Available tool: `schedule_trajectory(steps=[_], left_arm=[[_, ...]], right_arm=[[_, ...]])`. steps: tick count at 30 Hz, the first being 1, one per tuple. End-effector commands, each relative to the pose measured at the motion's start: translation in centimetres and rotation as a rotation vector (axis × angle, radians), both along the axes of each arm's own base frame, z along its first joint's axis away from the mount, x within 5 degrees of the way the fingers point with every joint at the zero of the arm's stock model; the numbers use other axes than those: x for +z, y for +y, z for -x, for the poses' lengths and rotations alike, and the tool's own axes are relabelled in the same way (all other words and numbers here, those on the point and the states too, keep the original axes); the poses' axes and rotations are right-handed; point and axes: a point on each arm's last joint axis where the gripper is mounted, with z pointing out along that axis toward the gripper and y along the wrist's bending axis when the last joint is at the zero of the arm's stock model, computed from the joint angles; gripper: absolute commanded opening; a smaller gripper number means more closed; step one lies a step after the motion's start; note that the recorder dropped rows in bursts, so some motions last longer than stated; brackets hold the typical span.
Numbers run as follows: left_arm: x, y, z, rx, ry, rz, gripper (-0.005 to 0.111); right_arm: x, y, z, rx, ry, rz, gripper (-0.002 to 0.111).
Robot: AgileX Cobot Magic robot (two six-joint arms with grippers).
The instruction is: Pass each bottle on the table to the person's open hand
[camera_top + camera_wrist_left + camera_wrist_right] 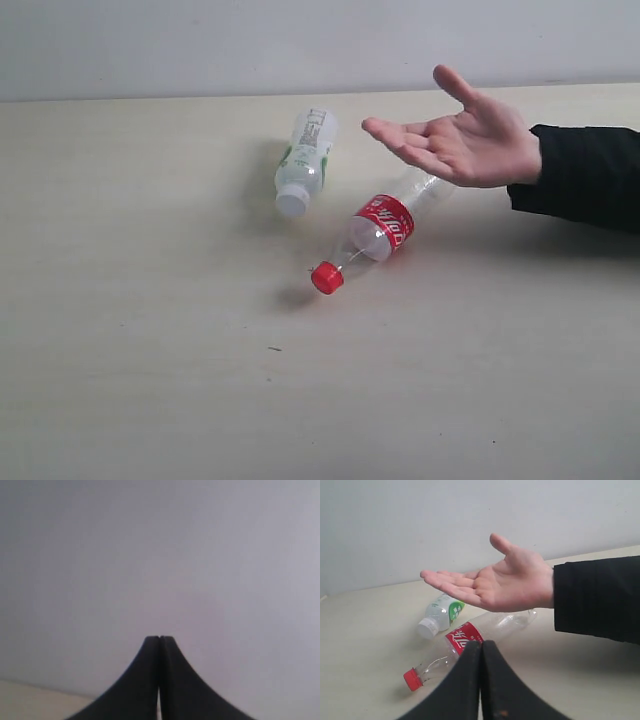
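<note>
**Bottles lie left of and below the waiting palm; right arm better placed**

Person's hand (465,138) is held above the right side of the table (150,380), palm up, fingers spread, nothing in it.

The red-labelled bottle (382,226) lies on its side. Its base end sits under the hand and its red cap (327,277) points near-left, so the long axis runs diagonally from far-right to near-left. The white-capped bottle (303,160) also lies flat, left of the hand and farther back, with its cap toward the near side. The two bottles are close but apart.

Right gripper (481,645) is closed on nothing and faces both bottles and the hand. Left gripper (159,639) is likewise closed and empty, and faces only the wall (160,555).

Judgement: the right arm should take the red-labelled bottle first, gripping across its axis. Room is open near and left, but the hand crowds the base end.
</note>
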Motion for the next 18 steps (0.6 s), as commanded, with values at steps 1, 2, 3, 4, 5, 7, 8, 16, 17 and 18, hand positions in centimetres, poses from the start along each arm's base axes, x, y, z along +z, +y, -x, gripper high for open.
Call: schedule_trajectory(steps=[1,2,3,4,5,7,8,16,17,18], left_arm=[[1.0,0.4,-5.2,0.045,0.282,-0.202,0.000],[1.2,0.6,-6.2,0.050,0.341,-0.251,0.000],[1.4,0.7,-7.6,0.054,0.431,-0.318,0.000],[1.5,0.9,-8.5,0.053,0.490,-0.362,0.000],[1.2,1.0,-9.6,0.047,0.573,-0.412,0.000],[1.8,1.4,-11.5,0.044,0.705,-0.507,0.000],[1.5,1.7,-12.4,0.044,0.775,-0.540,0.000],[-0.3,1.9,-18.2,-0.063,1.326,-0.447,0.000],[-0.6,1.4,-18.8,-0.102,1.339,-0.425,0.000],[-1.0,0.8,-19.5,-0.148,1.349,-0.396,0.000]], right_arm=[[-0.1,0.0,0.0,-0.003,0.000,0.001,0.000],[-0.1,0.0,0.0,-0.003,0.000,0.001,0.000],[-0.1,0.0,0.0,-0.003,0.000,0.001,0.000],[-0.1,0.0,0.0,-0.003,0.000,0.001,0.000],[-0.1,0.0,0.0,-0.003,0.000,0.001,0.000],[-0.1,0.0,0.0,-0.003,0.000,0.001,0.000],[-0.1,0.0,0.0,-0.003,0.000,0.001,0.000],[-0.1,0.0,0.0,-0.003,0.000,0.001,0.000],[-0.1,0.0,0.0,-0.003,0.000,0.001,0.000],[-0.1,0.0,0.0,-0.003,0.000,0.001,0.000]])
